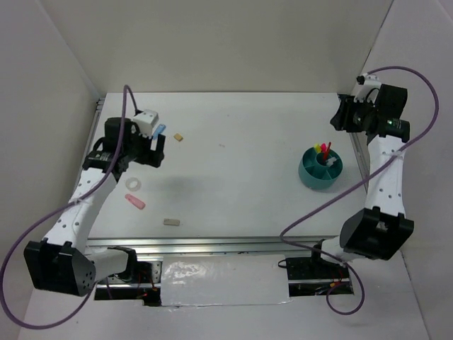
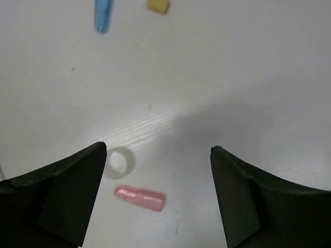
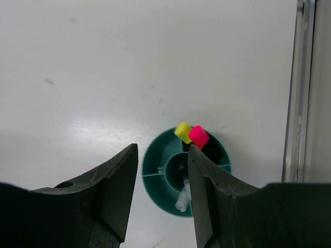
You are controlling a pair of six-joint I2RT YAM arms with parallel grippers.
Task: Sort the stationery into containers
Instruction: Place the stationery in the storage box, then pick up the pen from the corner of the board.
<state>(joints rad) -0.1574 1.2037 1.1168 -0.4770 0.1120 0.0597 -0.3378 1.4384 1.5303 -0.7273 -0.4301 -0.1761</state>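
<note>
We see our left gripper [image 2: 158, 150] spread wide and empty above the matte white table [image 1: 241, 156]. A translucent tape ring [image 2: 120, 162] lies just beside one fingertip, with a glossy, rounded pink eraser [image 2: 140, 198] near it. Our right gripper [image 3: 163, 146] hangs with jaws apart, holding nothing, over the round teal plastic cup [image 3: 153, 164]. Yellow-capped [image 3: 183, 132] and pink-capped [image 3: 198, 137] highlighters stand side by side in it. A metal rail [image 3: 300, 77] edges the table near the cup. The cup sits well apart from the eraser, with wide tabletop between them.

Highlighters [image 1: 322, 150] in cup [image 1: 311, 180] right, ring [image 1: 133, 184] beside likely eraser [image 1: 134, 202] left
</note>
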